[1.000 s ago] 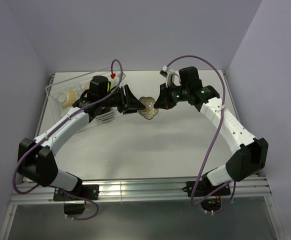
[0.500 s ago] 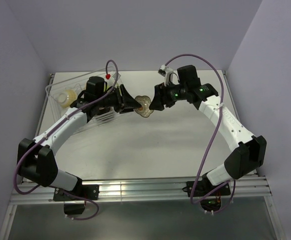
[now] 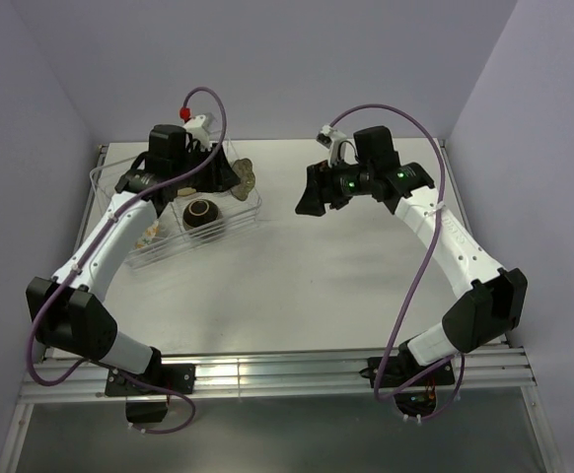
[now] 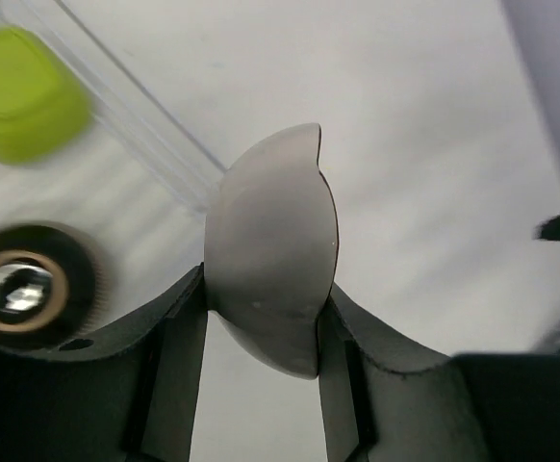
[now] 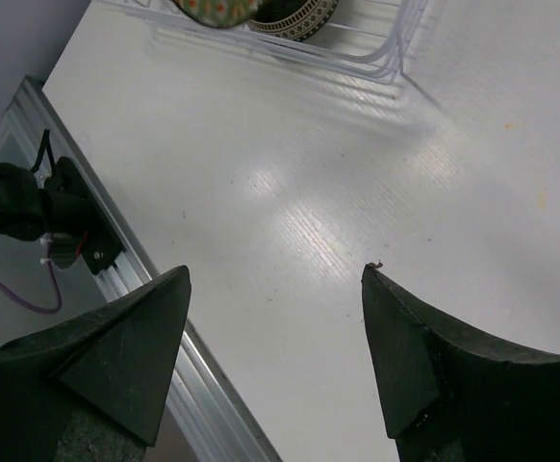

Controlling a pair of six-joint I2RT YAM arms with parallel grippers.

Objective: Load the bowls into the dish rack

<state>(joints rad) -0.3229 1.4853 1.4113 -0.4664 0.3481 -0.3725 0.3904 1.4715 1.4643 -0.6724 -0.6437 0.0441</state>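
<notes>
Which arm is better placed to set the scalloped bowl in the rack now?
Left. The left gripper is shut on the scalloped bowl beside the dish rack; the right gripper is open and empty, away over the table.

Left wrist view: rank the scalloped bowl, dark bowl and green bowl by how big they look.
1. The scalloped bowl, largest by far, though it is nearest the camera, held in the fingers.
2. The dark bowl and the green bowl look alike and both are cut off at the left edge, so unranked.

Fingers [image 5: 116, 356] spread (dish rack [image 5: 386, 63] beyond).
</notes>
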